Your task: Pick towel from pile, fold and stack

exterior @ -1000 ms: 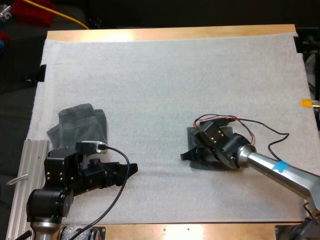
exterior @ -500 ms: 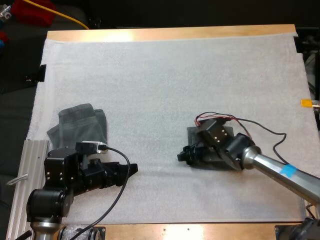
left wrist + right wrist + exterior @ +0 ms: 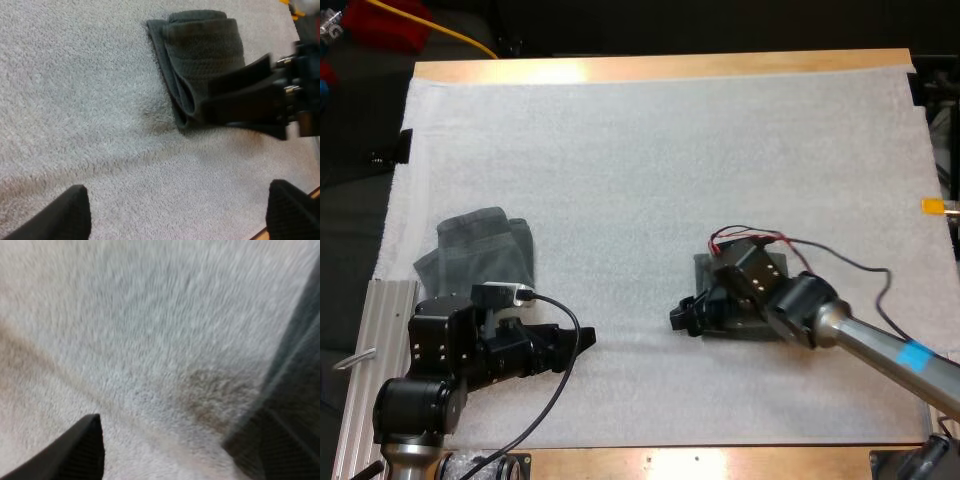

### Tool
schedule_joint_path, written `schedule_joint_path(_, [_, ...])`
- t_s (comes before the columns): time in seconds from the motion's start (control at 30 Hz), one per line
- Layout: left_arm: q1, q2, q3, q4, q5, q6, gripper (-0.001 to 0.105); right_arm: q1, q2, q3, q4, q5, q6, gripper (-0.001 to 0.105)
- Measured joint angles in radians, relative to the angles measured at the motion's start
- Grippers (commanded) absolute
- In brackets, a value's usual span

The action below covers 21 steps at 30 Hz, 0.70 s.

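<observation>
High view shows the task partly done, by the look of it: one folded towel (image 3: 200,50) lies flat on the white mat (image 3: 650,150) toward the right side of the worktop (image 3: 660,68), a neat dark rectangle that is not yet on the stack, while folded towels lie in a flat, slightly skewed stack near the mat's left edge, well apart from that one. Judged from this, what is left is to lay the folded towel at the right on the stack at the left. The right pincer (image 3: 682,315) sits low at the left edge of the folded towel, its arm reaching across the towel from the right. In the right wrist view its fingers (image 3: 85,450) stand well apart with only bare mat between them, and the dark edge of the folded towel lies just beside one of them, so it grips nothing. Whether a fingertip brushes the cloth cannot be told. The left pincer (image 3: 582,340) hangs over the mat near the front edge, just beside the stack and pointing toward the middle. The left wrist view shows it wide open, clear of everything, looking across bare mat at the folded towel with the right pincer against that towel's near side.
</observation>
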Motion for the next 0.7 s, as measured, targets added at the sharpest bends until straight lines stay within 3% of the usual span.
schedule_joint_path(0.17, [0.000, 0.000, 0.000, -0.023, 0.032, 0.000, 0.070, 0.000, -0.125, 0.000, 0.103, 0.201, -0.016, 0.064])
schedule_joint_path(0.27, [0.000, 0.014, 0.000, -0.050, 0.054, -0.006, 0.070, 0.000, -0.190, 0.000, 0.154, 0.258, -0.024, 0.064])
schedule_joint_path(0.7, [-0.035, 0.169, 0.000, -0.192, 0.140, -0.048, 0.071, 0.000, -0.418, 0.001, 0.317, 0.293, -0.030, 0.064])
